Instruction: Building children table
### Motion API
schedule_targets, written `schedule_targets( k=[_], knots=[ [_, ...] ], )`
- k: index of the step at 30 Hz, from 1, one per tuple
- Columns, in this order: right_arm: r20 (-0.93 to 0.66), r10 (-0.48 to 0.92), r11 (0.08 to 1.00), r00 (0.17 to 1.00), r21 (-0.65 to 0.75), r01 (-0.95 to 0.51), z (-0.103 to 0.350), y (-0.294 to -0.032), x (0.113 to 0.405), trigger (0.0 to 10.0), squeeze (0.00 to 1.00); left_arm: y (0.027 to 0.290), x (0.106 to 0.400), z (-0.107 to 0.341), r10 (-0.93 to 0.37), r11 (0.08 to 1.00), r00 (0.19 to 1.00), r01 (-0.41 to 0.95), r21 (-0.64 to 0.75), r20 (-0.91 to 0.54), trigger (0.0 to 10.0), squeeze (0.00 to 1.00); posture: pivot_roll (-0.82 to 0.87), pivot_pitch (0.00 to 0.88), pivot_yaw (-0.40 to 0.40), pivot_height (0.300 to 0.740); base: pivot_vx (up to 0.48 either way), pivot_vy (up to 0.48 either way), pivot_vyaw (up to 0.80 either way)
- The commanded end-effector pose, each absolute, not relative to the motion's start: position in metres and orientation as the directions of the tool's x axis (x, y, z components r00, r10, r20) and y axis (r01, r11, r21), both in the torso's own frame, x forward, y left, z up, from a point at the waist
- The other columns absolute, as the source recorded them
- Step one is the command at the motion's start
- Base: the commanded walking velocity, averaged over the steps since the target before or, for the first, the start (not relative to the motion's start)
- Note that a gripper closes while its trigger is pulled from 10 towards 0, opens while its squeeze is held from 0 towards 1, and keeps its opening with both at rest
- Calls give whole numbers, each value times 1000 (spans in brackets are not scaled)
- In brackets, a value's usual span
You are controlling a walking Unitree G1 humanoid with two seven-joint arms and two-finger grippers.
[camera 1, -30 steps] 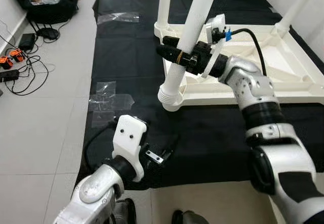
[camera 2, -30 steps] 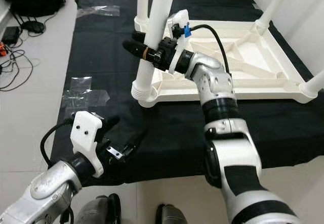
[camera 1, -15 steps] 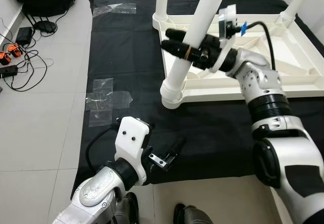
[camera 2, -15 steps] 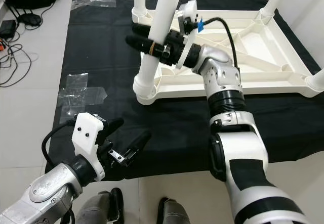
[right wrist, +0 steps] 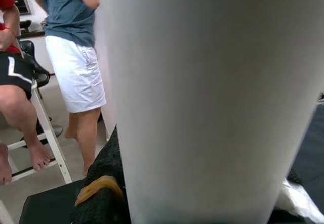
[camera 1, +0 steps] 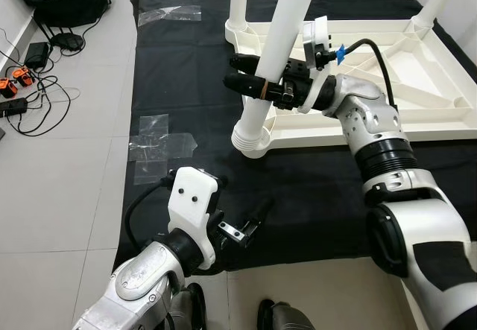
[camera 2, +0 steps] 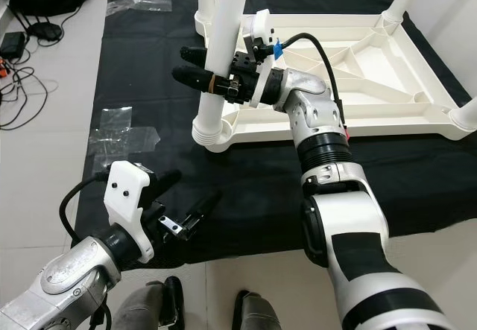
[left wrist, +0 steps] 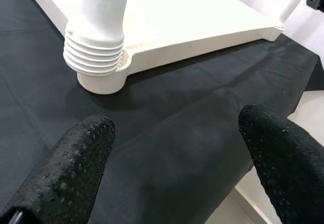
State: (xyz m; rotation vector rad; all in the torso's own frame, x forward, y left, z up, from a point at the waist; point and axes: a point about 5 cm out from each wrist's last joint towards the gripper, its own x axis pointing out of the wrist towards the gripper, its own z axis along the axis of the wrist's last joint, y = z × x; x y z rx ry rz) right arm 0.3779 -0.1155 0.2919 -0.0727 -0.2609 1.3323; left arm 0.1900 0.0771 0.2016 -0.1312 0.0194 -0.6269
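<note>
The right gripper (camera 1: 253, 86) was clamped around the leg (camera 1: 277, 43), whose threaded foot sat in the upturned top's (camera 1: 417, 114) corner socket, so a skewed push could cross-thread it; the left gripper (camera 1: 250, 222) hovered open, empty.

Table leg (camera 1: 277, 54): smooth white plastic, slight sheen, ribbed threaded collar (left wrist: 94, 57) at the base. Upturned table top (camera 1: 417, 84): same white moulded plastic, semi-gloss, ribbed underside. Tablecloth: matt black cloth, faint creases. Clear glossy plastic wrap (camera 1: 158, 142) lies crinkled on it. Floor (camera 1: 67, 181): pale tiles, satin finish. Right tool (camera 1: 246, 77): black fingers, matt, clamped on the leg. Left tool (left wrist: 172, 148): fingers (left wrist: 76, 158) of black rubber with a pimpled grip texture, spread apart. Arms: brushed silver metal, white plastic wrist housings (camera 1: 190, 203).
</note>
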Motion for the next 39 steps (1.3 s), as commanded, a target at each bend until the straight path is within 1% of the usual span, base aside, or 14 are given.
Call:
schedule_targets(
  k=[1,5,8,23,30,31,36,39],
  knots=[
    [106,973,221,203,-210,-952,293,-118,378,10000,0,74,184,201,-606,786,796,601,-146,15,10000,0,134,256,-61,740,0,0,0],
    [107,974,221,202,-220,-950,298,-121,378,10000,0,73,184,202,-608,784,794,603,-148,13,10000,0,130,256,-63,740,0,0,0],
    [94,974,224,207,-244,-944,306,-130,379,10000,0,72,184,201,-615,779,789,609,-149,9,10000,0,125,256,-66,740,0,0,0],
    [59,973,229,221,-268,-936,303,-127,381,10000,0,70,183,201,-614,779,789,607,-157,5,10000,0,118,266,-71,740,0,0,0],
    [43,973,232,229,-262,-937,294,-124,380,10000,0,72,185,203,-607,785,794,602,-146,10,10000,0,115,266,-72,740,0,0,0],
    [40,968,248,246,-249,-936,289,-124,381,10000,0,74,186,204,-601,790,799,597,-139,12,10000,0,114,264,-72,740,0,0,0],
    [35,966,256,255,-240,-936,283,-124,381,10000,0,75,188,204,-598,793,801,594,-132,14,10000,0,114,263,-71,740,0,0,0],
    [19,962,269,272,-223,-937,271,-125,380,10000,0,77,189,205,-593,798,805,590,-122,15,10000,0,112,260,-71,740,0,0,0]
  ],
)
